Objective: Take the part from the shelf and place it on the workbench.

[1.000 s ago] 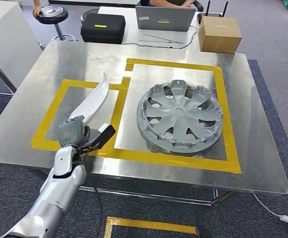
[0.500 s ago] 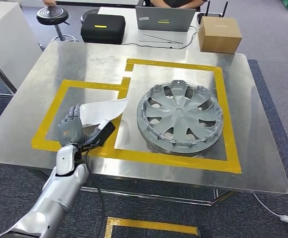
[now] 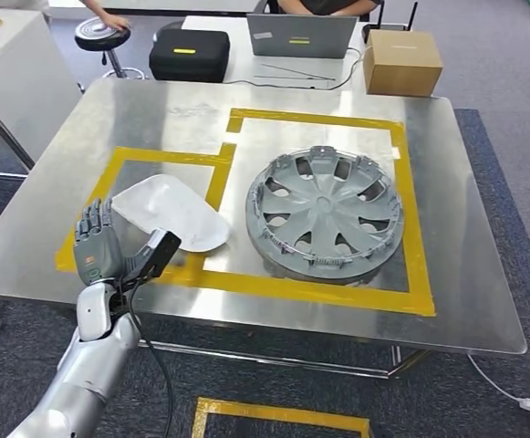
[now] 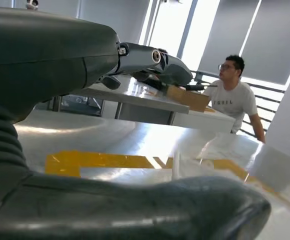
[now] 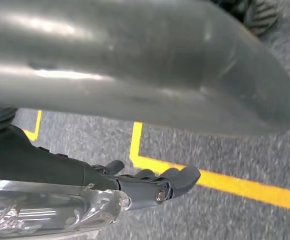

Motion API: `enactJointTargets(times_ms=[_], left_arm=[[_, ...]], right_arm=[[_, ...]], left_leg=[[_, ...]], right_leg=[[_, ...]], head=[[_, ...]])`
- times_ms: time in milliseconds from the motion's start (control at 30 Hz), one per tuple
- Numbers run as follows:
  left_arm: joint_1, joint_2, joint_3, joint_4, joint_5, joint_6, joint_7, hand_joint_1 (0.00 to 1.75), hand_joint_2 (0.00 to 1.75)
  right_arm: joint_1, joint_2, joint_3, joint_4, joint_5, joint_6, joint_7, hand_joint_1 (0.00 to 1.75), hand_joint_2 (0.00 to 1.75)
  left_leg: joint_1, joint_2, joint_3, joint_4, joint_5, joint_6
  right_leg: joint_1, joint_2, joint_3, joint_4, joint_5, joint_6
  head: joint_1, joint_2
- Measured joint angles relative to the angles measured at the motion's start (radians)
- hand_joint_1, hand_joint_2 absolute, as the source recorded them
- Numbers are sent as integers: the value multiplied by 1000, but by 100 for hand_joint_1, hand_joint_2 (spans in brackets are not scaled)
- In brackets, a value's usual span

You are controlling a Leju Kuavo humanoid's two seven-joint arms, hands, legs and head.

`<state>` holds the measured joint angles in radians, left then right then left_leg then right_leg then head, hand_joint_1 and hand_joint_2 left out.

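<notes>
The white curved part (image 3: 172, 213) lies flat on the metal workbench (image 3: 454, 301), mostly inside the left yellow-taped box (image 3: 110, 178), its right end over the tape. My left hand (image 3: 97, 245) hovers just left of it near the bench's front edge, fingers spread and holding nothing. In the left wrist view the part (image 4: 222, 150) shows as a glossy pale surface beyond the thumb (image 4: 136, 210). My right hand (image 5: 154, 185) hangs over grey carpet with a yellow floor line, fingers loosely extended and holding nothing.
A grey hubcap (image 3: 325, 212) fills the right taped box. Behind the bench stand a cardboard box (image 3: 402, 62), a laptop (image 3: 302, 35), a black case (image 3: 190, 53) and a stool (image 3: 102, 35). A person (image 4: 235, 97) sits beyond the bench.
The part was held up on edge in my left hand; it now lies flat on the bench. My left hand has let go, opened and drawn back to the left.
</notes>
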<state>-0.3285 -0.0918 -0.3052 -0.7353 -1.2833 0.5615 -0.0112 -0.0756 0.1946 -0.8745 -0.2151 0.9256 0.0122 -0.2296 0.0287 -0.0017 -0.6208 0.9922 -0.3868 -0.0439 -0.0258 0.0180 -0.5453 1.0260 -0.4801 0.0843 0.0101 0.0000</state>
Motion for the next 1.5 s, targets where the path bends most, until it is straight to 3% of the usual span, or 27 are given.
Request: enactJointTargets(times_ms=[67,100,167,233,300,367,467,500,567,633,733,767,800,833,900,967,1000,1033,1100,1133,1233,1267,1300,1333,1400,1433,1500], left_arm=[[29,12,16,-32,22,12,-21,0,0],[47,19,24,-50,37,19,-34,0,0],[83,31,42,-84,63,31,-59,0,0],[117,42,61,-116,92,41,-81,0,0],[157,53,87,-147,134,53,-106,0,0],[195,60,117,-172,175,67,-137,0,0],[227,69,159,-192,204,84,-174,0,0],[234,72,171,-196,208,86,-181,0,0],[249,75,195,-194,222,88,-196,0,0],[261,76,227,-178,251,91,-222,0,0],[271,76,287,-126,314,97,-286,0,0],[273,76,310,-101,336,99,-312,0,0],[275,76,337,-73,356,99,-340,0,0],[277,76,365,-46,374,100,-366,0,0],[280,73,415,4,400,100,-403,0,0],[275,69,456,47,418,100,-419,0,0],[271,68,475,70,429,99,-424,0,0],[267,68,497,97,442,97,-431,0,0],[267,70,545,157,470,92,-449,0,0],[269,70,569,184,483,90,-458,0,0],[261,69,621,236,501,85,-475,0,0],[256,68,633,252,505,83,-479,0,0],[254,67,644,267,509,81,-483,0,0],[253,65,657,281,514,77,-486,0,0],[254,61,679,298,525,70,-494,0,0],[251,57,689,303,529,66,-497,0,0],[241,48,705,313,539,54,-502,0,0]], right_arm=[[2,-1,-4,0,-3,-2,-1,0,0],[3,-2,-7,0,-4,-3,-1,0,0],[4,-2,-13,0,-7,-4,-2,0,0],[7,-2,-18,0,-10,-4,-3,0,0],[9,-2,-23,0,-10,-6,-4,0,0],[11,-2,-26,0,-10,-7,-6,0,0],[12,-2,-30,0,-9,-6,-11,0,0],[12,-2,-31,0,-8,-6,-12,0,0],[13,-2,-32,0,-2,-5,-13,0,0],[15,-2,-35,0,5,-4,-15,0,0],[17,-2,-40,0,11,-4,-21,0,0],[17,-2,-41,0,12,-4,-22,0,0],[17,-2,-43,0,14,-4,-22,0,0],[18,-2,-45,0,15,-4,-22,0,0],[19,-2,-48,0,17,-4,-22,0,0],[19,-4,-50,-1,19,-3,-22,0,0],[19,-4,-52,-2,19,-2,-22,0,0],[20,-5,-53,-2,20,-2,-21,0,0],[21,-4,-57,-2,21,-2,-19,0,0],[21,-4,-59,-2,22,-2,-19,0,0],[25,-3,-66,-2,24,-2,-18,0,0],[26,-3,-68,-2,25,-3,-18,0,0],[27,-3,-69,-2,26,-3,-19,0,0],[26,-3,-71,-2,26,-2,-21,0,0],[23,-3,-72,-2,26,0,-26,0,0],[23,-3,-72,-2,26,2,-29,0,0],[22,-4,-73,-4,27,3,-32,0,0]], left_leg=[[2,-1,-3,0,6,-13],[4,-1,-9,8,-6,-17],[3,0,-39,81,-74,-20],[-2,0,-84,214,-160,-18],[-6,0,-92,287,-184,-12],[-12,0,-33,223,-145,1],[-24,2,99,37,-118,19],[-28,1,116,6,-121,23],[-30,-4,110,-7,-111,32],[-28,-9,97,-10,-91,44],[-27,-17,62,-11,-59,54],[-27,-21,49,-11,-49,54],[-28,-26,36,-10,-38,53],[-28,-33,23,-10,-27,52],[-28,-50,-1,-9,-7,46],[-27,-70,-16,-9,13,37],[-24,-80,-20,-10,23,31],[-23,-90,-22,-12,33,23],[-19,-102,-29,-14,41,10],[-20,-91,-39,0,21,5],[-18,-33,-84,138,-122,-7],[-15,-24,-94,195,-152,-13],[-11,-17,-94,235,-156,-19],[-6,-12,-83,252,-139,-26],[5,11,-16,198,-85,-41],[10,36,35,139,-77,-49],[9,74,108,34,-99,-40]], right_leg=[[0,3,-13,5,6,-24],[0,4,-20,6,12,-35],[1,4,-36,5,26,-54],[6,3,-55,5,40,-65],[12,3,-76,5,55,-68],[17,5,-94,5,69,-66],[24,0,-111,7,89,-56],[24,-4,-113,6,96,-51],[23,-11,-114,0,110,-40],[21,-14,-127,21,77,-30],[21,-14,-170,184,-63,-21],[21,-14,-178,240,-90,-20],[22,-13,-173,272,-96,-21],[22,-12,-149,267,-80,-24],[25,13,-54,161,-35,-36],[25,62,47,19,-35,-50],[27,77,73,-22,-44,-52],[29,76,81,-39,-48,-54],[29,51,71,-44,-32,-63],[27,38,65,-48,-20,-70],[24,-9,34,-52,15,-80],[24,-26,20,-51,25,-79],[23,-44,5,-49,34,-77],[21,-60,-10,-45,42,-73],[16,-86,-38,-33,55,-62],[16,-99,-51,-23,59,-54],[18,-125,-67,-6,67,-39]], head=[[-2,0],[-3,0],[-7,0],[-10,0],[-12,0],[-12,0],[-12,0],[-13,0],[-14,0],[-13,0],[-7,0],[-7,0],[-8,0],[-8,0],[-8,0],[-9,0],[-7,0],[-5,0],[-2,0],[-6,0],[-22,0],[-24,0],[-24,0],[-24,0],[-25,0],[-27,0],[-29,0]])
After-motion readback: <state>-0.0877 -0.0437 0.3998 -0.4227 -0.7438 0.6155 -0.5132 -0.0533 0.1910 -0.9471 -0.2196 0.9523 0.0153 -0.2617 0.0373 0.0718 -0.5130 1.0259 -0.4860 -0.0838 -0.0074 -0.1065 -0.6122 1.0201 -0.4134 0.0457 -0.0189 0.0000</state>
